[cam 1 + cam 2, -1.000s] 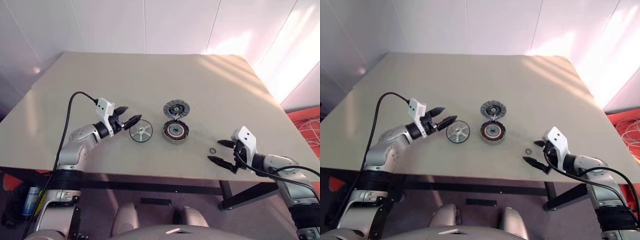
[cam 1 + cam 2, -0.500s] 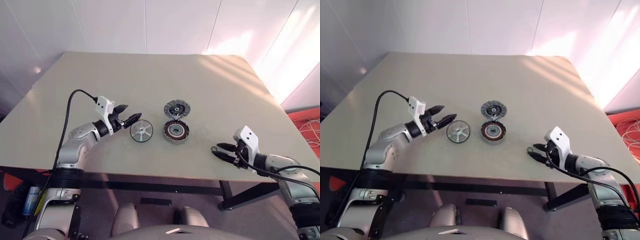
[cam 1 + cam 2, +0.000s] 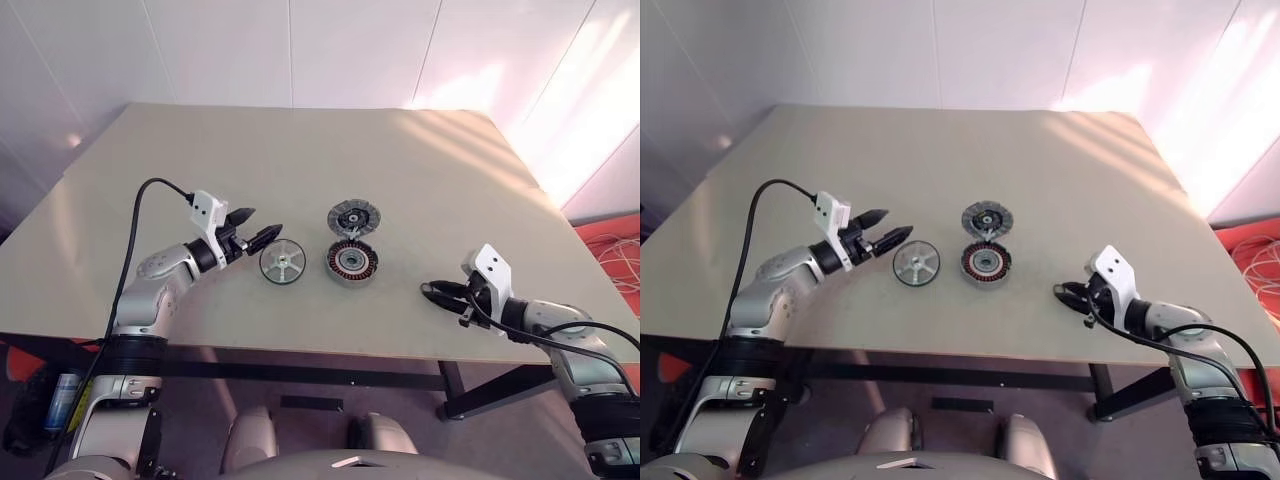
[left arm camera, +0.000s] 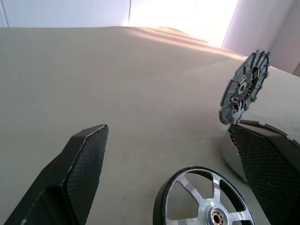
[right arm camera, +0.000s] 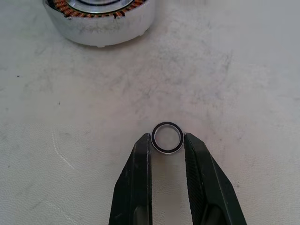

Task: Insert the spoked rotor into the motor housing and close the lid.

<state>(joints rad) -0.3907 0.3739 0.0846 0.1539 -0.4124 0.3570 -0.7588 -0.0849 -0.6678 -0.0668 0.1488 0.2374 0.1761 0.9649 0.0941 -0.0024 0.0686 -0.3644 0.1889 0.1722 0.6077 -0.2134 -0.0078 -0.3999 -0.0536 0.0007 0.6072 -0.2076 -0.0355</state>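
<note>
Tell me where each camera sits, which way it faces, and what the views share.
Left eye: head, looking down over the table; both arms show.
Right eye: beside it, same scene.
Left wrist: looks along the open left hand at the rotor and lid.
Right wrist: looks down past the right hand, its fingers pinching a small ring.
Shared: the housing shows in both wrist views.

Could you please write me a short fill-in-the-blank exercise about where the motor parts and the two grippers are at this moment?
1. The right gripper pinches a small metal ____ between its fingertips.
2. The lid is hinged ____ behind the motor housing.
3. The spoked rotor lies flat on the ____ beside the housing.
4. The left gripper hovers by the rotor with its jaws ____.

Missing words: ring; open; table; open
</note>
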